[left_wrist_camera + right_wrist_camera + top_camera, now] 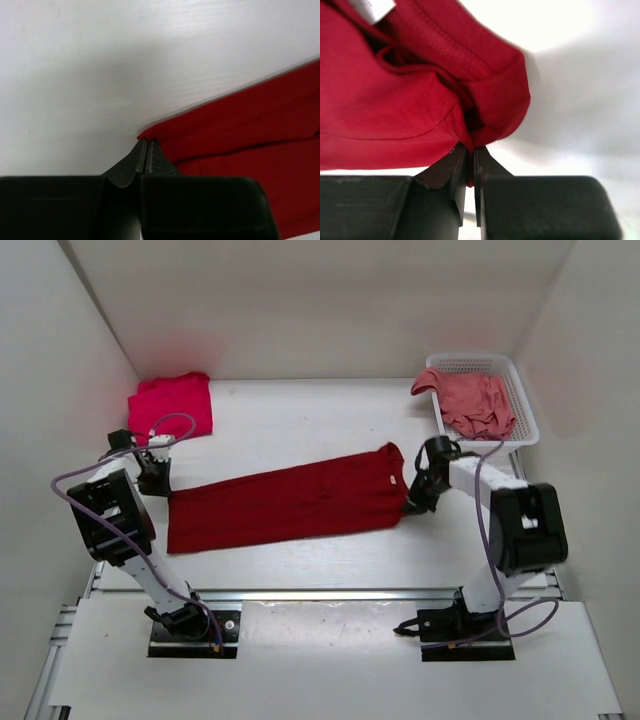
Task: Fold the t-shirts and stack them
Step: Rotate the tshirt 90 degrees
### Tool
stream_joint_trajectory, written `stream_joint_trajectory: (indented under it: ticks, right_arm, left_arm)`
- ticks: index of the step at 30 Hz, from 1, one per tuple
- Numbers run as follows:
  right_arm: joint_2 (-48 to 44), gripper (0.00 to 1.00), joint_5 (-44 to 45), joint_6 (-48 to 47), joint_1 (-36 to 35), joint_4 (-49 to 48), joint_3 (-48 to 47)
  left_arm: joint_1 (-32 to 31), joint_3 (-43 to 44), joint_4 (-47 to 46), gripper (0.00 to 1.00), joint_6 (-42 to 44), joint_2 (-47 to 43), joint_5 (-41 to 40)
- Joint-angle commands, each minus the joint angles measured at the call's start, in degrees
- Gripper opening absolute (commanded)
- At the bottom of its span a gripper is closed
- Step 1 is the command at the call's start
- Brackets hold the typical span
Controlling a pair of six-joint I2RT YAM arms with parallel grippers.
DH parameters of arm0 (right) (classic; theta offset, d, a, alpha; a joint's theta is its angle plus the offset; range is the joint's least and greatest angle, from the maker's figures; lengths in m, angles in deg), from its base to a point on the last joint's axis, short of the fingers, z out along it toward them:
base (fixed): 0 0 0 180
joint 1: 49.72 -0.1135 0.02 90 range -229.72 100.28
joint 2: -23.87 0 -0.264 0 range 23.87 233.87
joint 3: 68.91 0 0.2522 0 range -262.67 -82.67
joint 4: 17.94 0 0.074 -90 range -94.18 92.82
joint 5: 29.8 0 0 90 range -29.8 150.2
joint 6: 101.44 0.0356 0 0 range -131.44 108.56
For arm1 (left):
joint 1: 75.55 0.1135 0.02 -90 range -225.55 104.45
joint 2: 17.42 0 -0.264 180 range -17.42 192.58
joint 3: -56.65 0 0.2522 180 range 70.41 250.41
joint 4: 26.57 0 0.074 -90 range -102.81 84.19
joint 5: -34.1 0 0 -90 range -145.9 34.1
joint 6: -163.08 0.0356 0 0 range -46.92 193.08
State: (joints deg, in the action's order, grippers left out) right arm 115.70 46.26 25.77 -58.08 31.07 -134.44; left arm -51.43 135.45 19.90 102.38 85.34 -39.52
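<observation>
Mid-fold, I reckon: dark crimson cloth t-shirt [285, 502] lies as a long strip across the white desk [300, 420], left fingers [132, 166] clamped on its hem corner, right fingers [445, 172] on the collar end. Next, probably bring both ends together.

Three red-toned shirts — one stretched out, one folded, one bunched.
The crimson shirt [290, 502] lies flat mid-table as a long slanted band, collar end right, hem left; the pinkish-red shirt [172, 403] sits folded in the far left corner; the salmon shirt [478, 403] is crumpled in the basket [524, 402] — part over its rim.
</observation>
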Motion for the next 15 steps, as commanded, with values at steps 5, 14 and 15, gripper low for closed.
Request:
stream_joint_trajectory:
  ticks: [5,14,15]
  right_arm:
    - [19.14,0.00,3.73,-8.64,0.36,3.77,-29.30]
    - [59.22,0.13,8.75,-12.16,-1.40,32.04,-106.46]
    - [60.64,0.18,7.36,-11.03,-0.61,29.99,-106.17]
  left_arm:
    - [4.00,-2.36,6.83,0.19,5.94,-5.10,2.42]
    - [0.49,-5.27,11.67,0.46,10.78,-8.98,3.30]
    - [0.40,-5.53,11.94,0.47,10.95,-9.50,3.57]
